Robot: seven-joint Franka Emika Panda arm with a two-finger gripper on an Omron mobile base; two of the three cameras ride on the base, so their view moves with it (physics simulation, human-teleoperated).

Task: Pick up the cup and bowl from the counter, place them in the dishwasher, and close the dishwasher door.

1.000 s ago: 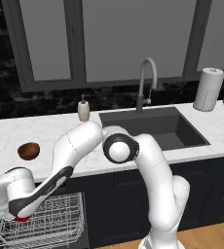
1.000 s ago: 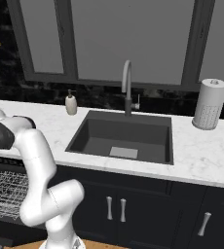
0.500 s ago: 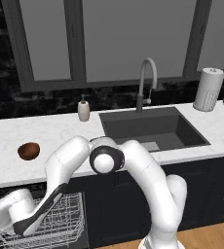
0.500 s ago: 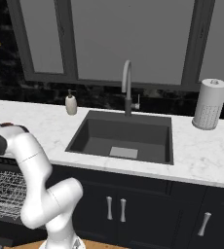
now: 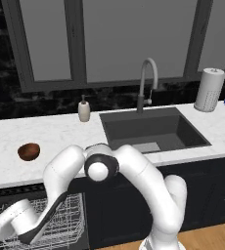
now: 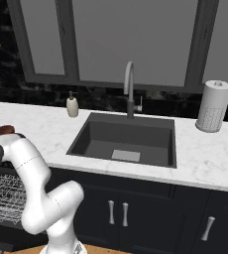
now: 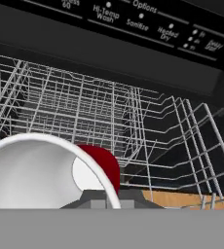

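Cup (image 7: pixel 50 170), held at its rim in the closed gripper (image 7: pixel 106 197), low over the wire rack (image 7: pixel 133 126) of the open dishwasher (image 7: pixel 148 24); likely light, stiff and slick (a rim hold suits it). Rack tines crowd the set-down. Bowl (image 5: pixel 28 151) waits on the counter (image 5: pixel 60 132), left of the soap bottle (image 5: pixel 84 109) and sink (image 5: pixel 153 129).

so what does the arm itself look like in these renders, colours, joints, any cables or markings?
The arm is glossy white, built of thick rounded tube segments. Its joints are dark: a round black ring with a white cap at the elbow, and dark bands near the wrist. In the right base view one white link bears a faint dotted seam line. No cables or logos are visible.
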